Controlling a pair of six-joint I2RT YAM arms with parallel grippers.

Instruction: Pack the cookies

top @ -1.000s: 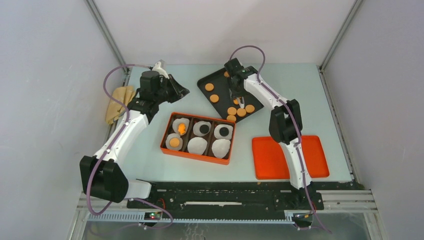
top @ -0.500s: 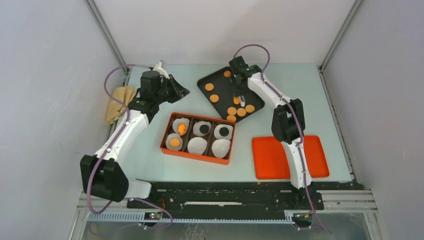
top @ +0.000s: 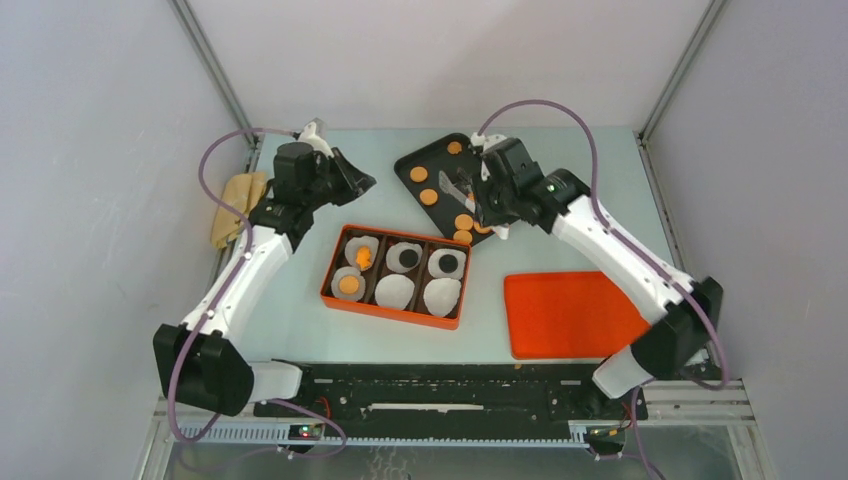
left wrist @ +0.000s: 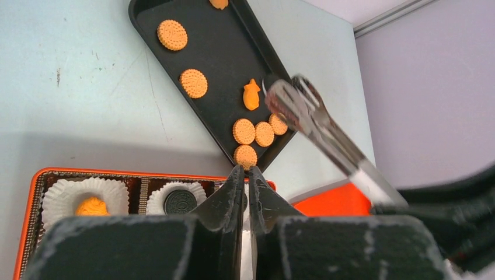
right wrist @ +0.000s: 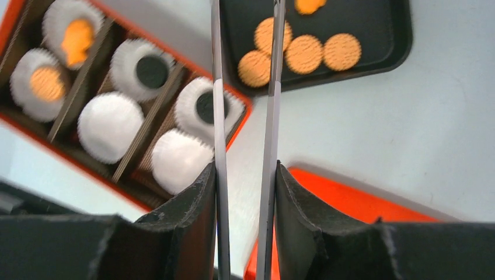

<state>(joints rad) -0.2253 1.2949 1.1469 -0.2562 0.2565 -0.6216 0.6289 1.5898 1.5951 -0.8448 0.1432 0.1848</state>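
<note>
Several round orange cookies (top: 464, 221) and a fish-shaped one (left wrist: 251, 94) lie on a black tray (top: 420, 190). The orange box (top: 395, 310) holds six white liners. Four of them carry a fish cookie (top: 363, 257), a round orange one (top: 349, 285) and two dark ones (top: 405, 259). My right gripper (top: 492, 203) is shut on metal tongs (top: 453, 185) and holds them above the tray's near end. In the right wrist view the tongs' blades (right wrist: 217, 87) run up out of frame, so their tips are hidden. In the left wrist view the tips (left wrist: 279, 93) look empty. My left gripper (top: 358, 183) is shut and empty, left of the tray.
An orange lid (top: 570, 315) lies flat to the right of the box. A yellow cloth (top: 238, 205) sits at the table's left edge. Two liners (top: 393, 291) in the box's front row hold nothing.
My right arm has swung its elbow out to the right. The gripper has lifted the tongs off the tray and turned them toward the box. The left arm has barely moved.
</note>
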